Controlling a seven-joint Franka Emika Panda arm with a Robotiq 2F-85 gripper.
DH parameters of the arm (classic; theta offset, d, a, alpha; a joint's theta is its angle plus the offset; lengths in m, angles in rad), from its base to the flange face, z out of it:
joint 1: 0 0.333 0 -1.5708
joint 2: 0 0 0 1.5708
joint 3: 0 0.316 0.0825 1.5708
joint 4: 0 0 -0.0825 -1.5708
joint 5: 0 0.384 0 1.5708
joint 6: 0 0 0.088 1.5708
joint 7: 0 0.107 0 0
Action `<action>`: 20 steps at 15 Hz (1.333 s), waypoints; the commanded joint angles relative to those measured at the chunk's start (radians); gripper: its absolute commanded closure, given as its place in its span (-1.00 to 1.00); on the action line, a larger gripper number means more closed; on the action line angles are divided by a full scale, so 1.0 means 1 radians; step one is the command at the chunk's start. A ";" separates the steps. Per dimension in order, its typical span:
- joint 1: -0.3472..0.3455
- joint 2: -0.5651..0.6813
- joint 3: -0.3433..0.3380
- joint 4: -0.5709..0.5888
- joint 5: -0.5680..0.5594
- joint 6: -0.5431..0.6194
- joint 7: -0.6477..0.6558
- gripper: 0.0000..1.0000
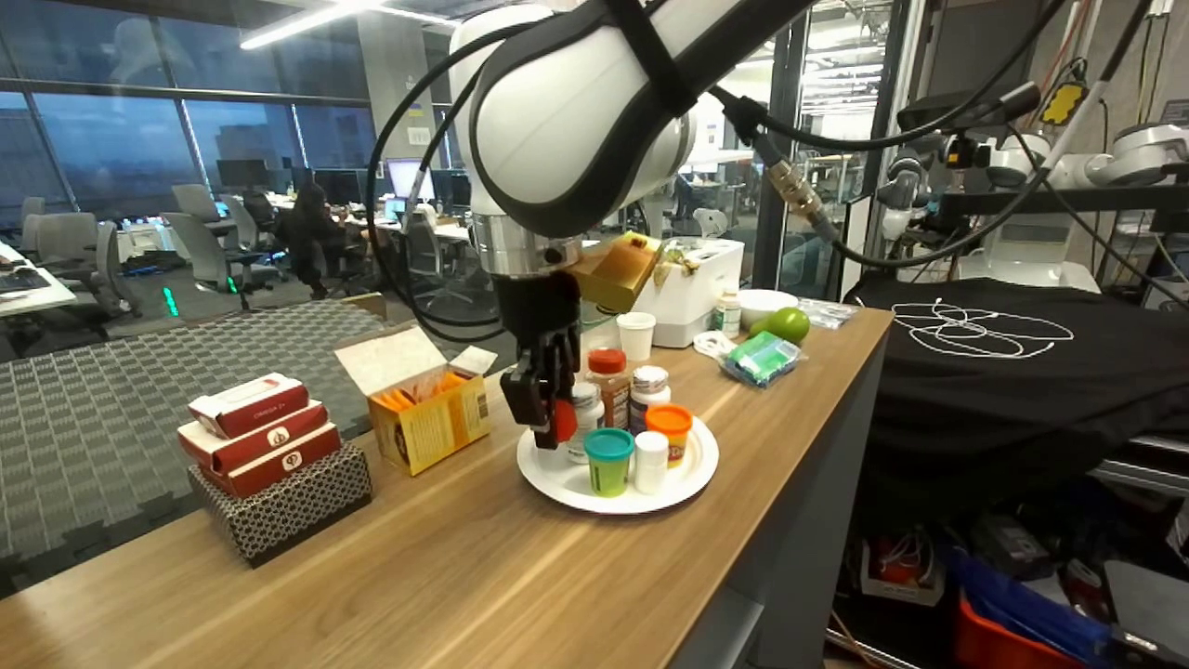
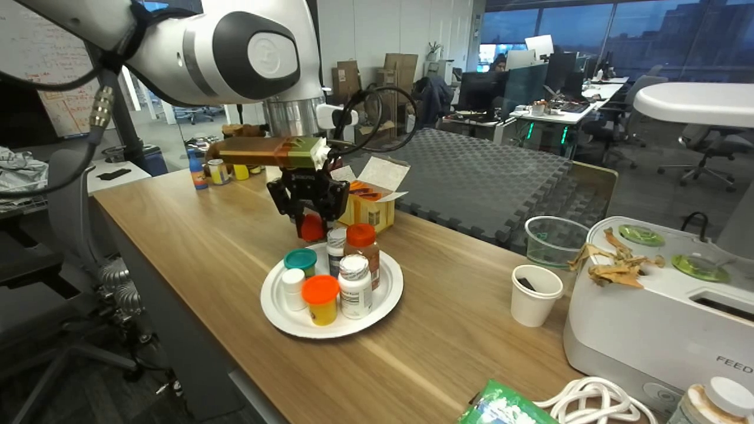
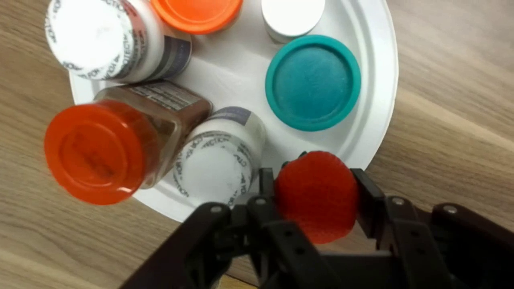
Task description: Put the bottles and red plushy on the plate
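Gripper (image 3: 315,180) was closed around the red plushy (image 3: 319,202) at the plate's (image 3: 233,80) rim; release was left.

Already set upright on the plate: teal-capped bottle (image 3: 313,82), orange-capped bottle (image 2: 321,300), red-capped bottle (image 3: 116,146), small white bottle (image 2: 294,288), two taller white-capped bottles (image 3: 217,168). Narrow room was left by the rim, between teal-capped bottle and nearest white-capped one; a small bare patch was seen mid-plate. Whether the off-plate bottle (image 1: 727,316) by the white machine (image 1: 689,293) was wanted couldn't be told.

Exterior views: oblique, downward | wrist view: steep, nearer (plate (image 1: 557,478) shared)
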 commanded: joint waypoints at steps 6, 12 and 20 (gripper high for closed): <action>-0.005 -0.043 0.017 -0.074 -0.019 0.070 -0.014 -0.94; -0.008 -0.068 0.029 -0.096 -0.011 0.087 -0.041 -1.00; 0.013 -0.207 0.001 -0.035 -0.065 -0.174 0.041 -1.00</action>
